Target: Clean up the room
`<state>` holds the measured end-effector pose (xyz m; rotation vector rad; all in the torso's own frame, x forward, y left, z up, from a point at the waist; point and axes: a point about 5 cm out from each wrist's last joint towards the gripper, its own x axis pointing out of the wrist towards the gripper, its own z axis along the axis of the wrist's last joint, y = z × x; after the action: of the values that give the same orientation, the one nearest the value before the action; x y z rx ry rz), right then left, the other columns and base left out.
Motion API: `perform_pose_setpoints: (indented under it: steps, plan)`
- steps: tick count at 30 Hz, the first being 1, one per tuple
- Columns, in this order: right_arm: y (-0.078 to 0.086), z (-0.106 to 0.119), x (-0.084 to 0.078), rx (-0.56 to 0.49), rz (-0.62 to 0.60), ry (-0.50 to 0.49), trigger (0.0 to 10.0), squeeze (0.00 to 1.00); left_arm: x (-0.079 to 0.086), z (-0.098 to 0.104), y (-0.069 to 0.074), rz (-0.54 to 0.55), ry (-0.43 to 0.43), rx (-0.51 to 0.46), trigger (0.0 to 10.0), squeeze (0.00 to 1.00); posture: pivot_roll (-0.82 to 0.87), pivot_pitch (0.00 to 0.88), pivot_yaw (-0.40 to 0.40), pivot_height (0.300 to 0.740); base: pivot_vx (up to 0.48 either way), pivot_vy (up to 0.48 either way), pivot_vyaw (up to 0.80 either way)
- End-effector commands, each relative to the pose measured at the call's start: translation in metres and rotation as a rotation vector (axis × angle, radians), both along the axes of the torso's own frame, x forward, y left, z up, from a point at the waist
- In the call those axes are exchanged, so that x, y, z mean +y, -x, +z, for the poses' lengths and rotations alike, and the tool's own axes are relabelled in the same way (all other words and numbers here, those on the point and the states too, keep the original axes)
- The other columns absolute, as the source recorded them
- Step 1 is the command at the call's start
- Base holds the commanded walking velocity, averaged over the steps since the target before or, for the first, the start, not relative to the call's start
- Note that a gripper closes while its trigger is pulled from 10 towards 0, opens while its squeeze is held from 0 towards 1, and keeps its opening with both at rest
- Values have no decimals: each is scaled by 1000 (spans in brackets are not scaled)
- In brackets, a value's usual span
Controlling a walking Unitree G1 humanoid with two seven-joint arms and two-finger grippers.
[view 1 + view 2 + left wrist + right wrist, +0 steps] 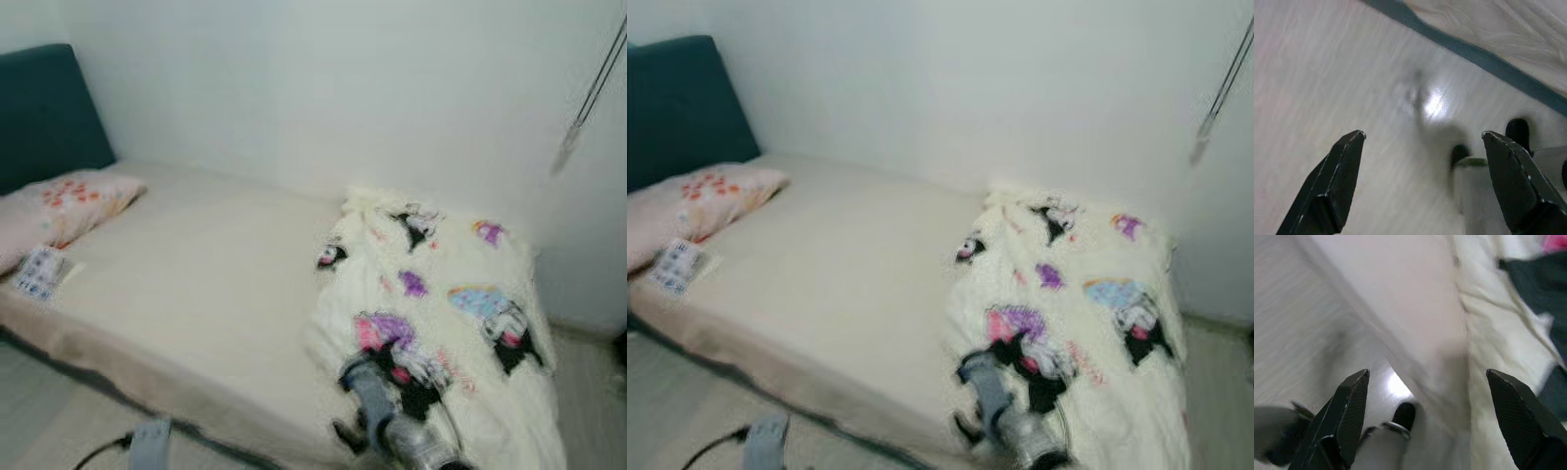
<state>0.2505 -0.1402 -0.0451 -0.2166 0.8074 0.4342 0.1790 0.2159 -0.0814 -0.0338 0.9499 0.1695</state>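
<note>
Because it lies bunched in a heap over the foot end of the bed rather than spread flat, the cream fleece blanket printed with black, purple and pink cartoon figures [441, 313] looks like the thing this tidying calls for first. It covers only one end of the beige mattress [206, 294], with one edge hanging toward the floor. Nearer the head end, a pale pink pillow with red flowers [64, 206] rests against the dark teal padded headboard [44, 108], and a small white patterned packet [39, 272] sits just beside it at the mattress edge. The right end effector [1425, 416], fingers spread apart and empty, hangs over the blanket's edge, probably lined up to take hold. The left end effector [1422, 181], also spread apart, hangs idle above the pale wooden floor [1327, 73].
</note>
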Motion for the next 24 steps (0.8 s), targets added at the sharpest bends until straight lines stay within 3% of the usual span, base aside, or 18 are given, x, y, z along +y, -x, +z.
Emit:
perform_pose_setpoints:
  steps: [1,5,13,24]
  plan:
    - [-1,1,8,-12,5,-15,10000,0,1,-2,3,-10,-6,16,10000,0,-63,0,-10,737,0,0,0]
    - [-1,1,7,-15,5,-9,10000,0,-4,-1,0,-41,-3,9,10000,0,-64,0,-9,737,0,0,0]
    - [-1,0,5,-8,-35,-14,10000,0,-7,1,-5,-63,-4,-6,10000,0,-69,0,-5,737,0,0,-788]
    - [7,-6,-11,14,-145,21,10000,0,-10,2,-7,-94,-6,-17,10000,0,-63,0,-8,737,0,0,-788]
